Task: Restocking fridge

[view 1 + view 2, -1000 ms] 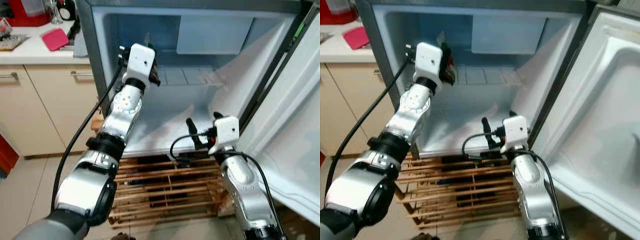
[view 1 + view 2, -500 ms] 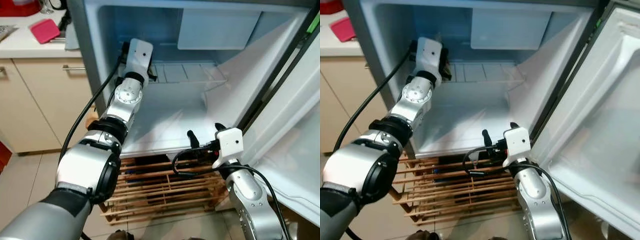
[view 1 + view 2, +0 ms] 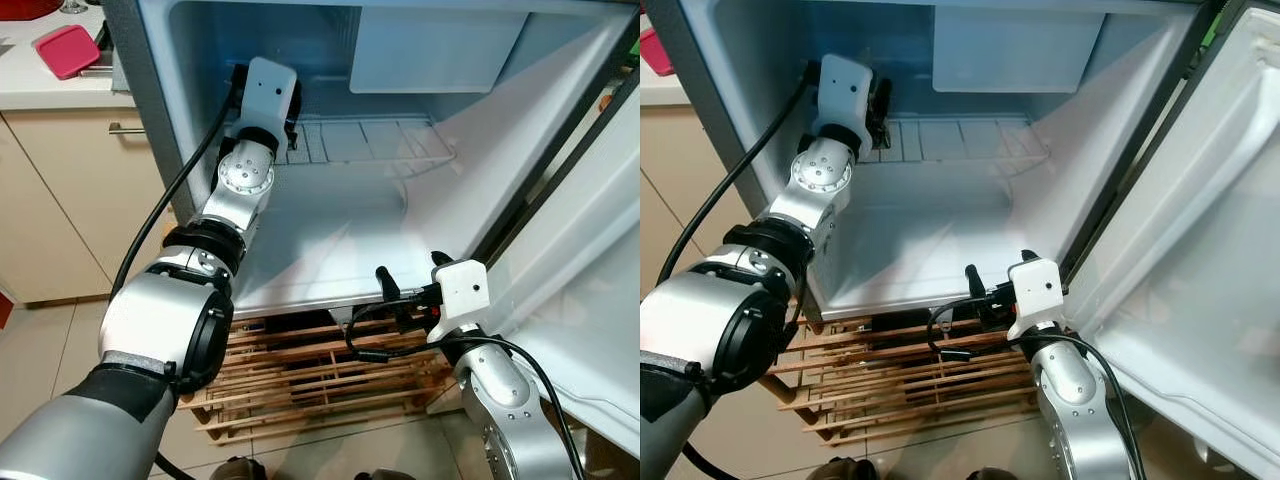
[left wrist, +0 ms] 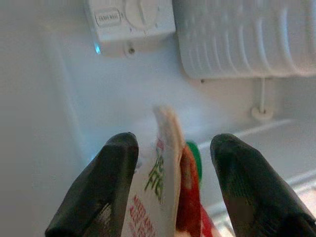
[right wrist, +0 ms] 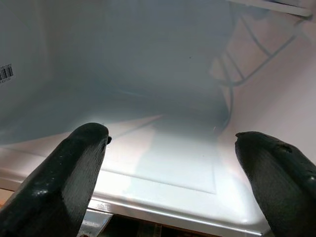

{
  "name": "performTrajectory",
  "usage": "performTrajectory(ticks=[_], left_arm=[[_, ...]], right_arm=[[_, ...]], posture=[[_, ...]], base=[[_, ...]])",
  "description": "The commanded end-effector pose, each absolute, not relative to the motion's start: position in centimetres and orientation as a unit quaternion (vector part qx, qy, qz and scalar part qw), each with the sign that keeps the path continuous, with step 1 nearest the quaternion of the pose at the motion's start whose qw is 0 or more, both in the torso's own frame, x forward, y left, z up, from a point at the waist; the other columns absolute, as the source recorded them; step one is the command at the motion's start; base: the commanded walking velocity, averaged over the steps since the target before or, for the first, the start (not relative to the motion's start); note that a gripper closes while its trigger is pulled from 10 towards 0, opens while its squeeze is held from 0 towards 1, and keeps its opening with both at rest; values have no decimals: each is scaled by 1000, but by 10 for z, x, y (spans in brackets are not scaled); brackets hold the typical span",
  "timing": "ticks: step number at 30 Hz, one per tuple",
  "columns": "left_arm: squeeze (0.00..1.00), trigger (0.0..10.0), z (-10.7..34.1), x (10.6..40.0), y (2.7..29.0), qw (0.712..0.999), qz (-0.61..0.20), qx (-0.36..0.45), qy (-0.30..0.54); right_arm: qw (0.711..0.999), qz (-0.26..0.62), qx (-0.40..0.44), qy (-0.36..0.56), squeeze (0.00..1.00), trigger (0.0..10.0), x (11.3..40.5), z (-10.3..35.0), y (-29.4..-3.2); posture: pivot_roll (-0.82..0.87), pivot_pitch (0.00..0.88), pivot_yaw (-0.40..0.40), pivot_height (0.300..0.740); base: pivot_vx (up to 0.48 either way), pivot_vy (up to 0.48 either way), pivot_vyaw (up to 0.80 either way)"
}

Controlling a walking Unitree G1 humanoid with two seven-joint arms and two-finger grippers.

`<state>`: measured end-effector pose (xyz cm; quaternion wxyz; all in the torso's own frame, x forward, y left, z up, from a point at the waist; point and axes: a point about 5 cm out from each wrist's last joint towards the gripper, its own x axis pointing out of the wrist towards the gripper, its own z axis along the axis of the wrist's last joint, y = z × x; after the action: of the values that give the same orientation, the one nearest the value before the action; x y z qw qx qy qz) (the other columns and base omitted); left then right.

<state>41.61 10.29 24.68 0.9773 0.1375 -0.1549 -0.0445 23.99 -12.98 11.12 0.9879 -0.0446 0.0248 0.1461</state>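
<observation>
The fridge [image 3: 330, 240] stands open with a bare white floor and a wire shelf [image 3: 370, 140] at the back. My left gripper [image 3: 291, 108] reaches deep into the upper left corner, just above the shelf's left end. It is shut on a white, red and green food packet [image 4: 165, 187], held upright between the black fingers [image 4: 103, 197]. A thermostat dial [image 4: 131, 17] is on the wall beyond it. My right gripper [image 3: 410, 275] hovers open at the fridge's front lip, with nothing between its fingers [image 5: 74, 168].
The fridge door [image 3: 590, 260] swings out on the right, close to my right arm. A wooden slatted pallet [image 3: 320, 370] lies under the fridge. Cream cabinets [image 3: 60, 200] and a counter with a pink box [image 3: 65, 50] stand to the left. A white compartment [image 3: 430, 50] sits at the fridge's top.
My left arm has pushed the packet further back into the fridge's upper left corner. The camera has shifted closer. The right gripper stays by the front lip.
</observation>
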Motion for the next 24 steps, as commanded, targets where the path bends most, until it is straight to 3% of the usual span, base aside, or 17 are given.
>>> performTrajectory(ticks=[1,11,24], left_arm=[[1000,10000,259,417,98,977,-39,123,-172],[1000,10000,270,407,61,970,-74,76,-219],[1000,10000,266,373,76,953,-65,101,-278]], right_arm=[[988,146,-47,19,0,10000,241,116,-132],[987,149,-52,25,0,10000,243,113,-133],[986,158,-42,15,0,10000,260,111,-124]], posture=[[-193,63,-49,740],[-161,28,-50,740],[-88,0,-41,740]], base=[[0,0,0],[0,0,0],[0,0,0]])
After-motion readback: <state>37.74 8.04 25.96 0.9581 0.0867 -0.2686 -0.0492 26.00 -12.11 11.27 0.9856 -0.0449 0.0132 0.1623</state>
